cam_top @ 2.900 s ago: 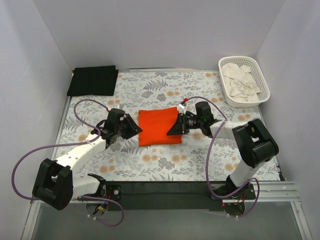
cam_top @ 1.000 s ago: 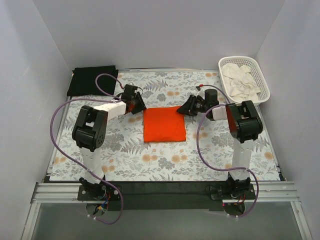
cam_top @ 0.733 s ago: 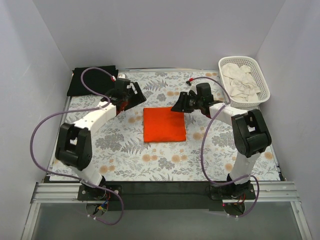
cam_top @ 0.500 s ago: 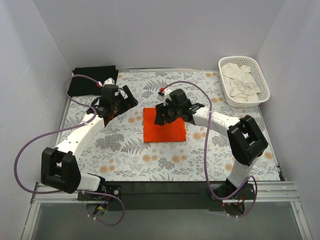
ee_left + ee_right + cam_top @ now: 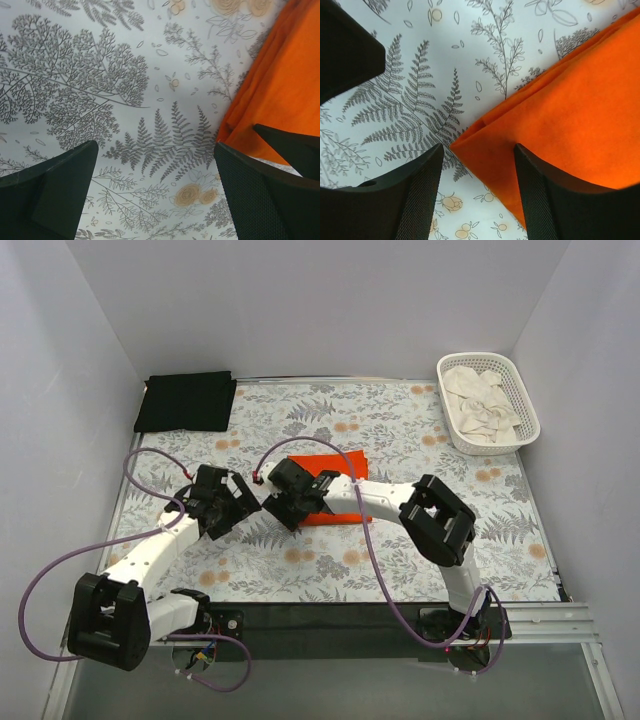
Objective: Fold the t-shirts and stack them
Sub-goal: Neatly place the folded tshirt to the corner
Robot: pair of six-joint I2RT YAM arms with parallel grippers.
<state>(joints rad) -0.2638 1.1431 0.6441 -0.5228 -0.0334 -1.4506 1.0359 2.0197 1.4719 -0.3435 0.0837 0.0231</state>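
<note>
A: State of left end effector (image 5: 155,150)?
B: Spread wide, gripping nothing; poised over the table (image 5: 400,430) just left of the orange t-shirt (image 5: 332,466).
A: And right end effector (image 5: 479,150)?
B: Parted as well, straddling the orange t-shirt's near-left corner, not clamped on it.
A: And the black t-shirt (image 5: 187,402)?
B: Folded on the table, well apart from the orange t-shirt, far and left of it.

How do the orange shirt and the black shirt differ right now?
The orange shirt lies at the centre; the black shirt sits in the far left corner. The right gripper hangs open over the orange shirt's corner; no arm is near the black shirt. Both are folded.
</note>
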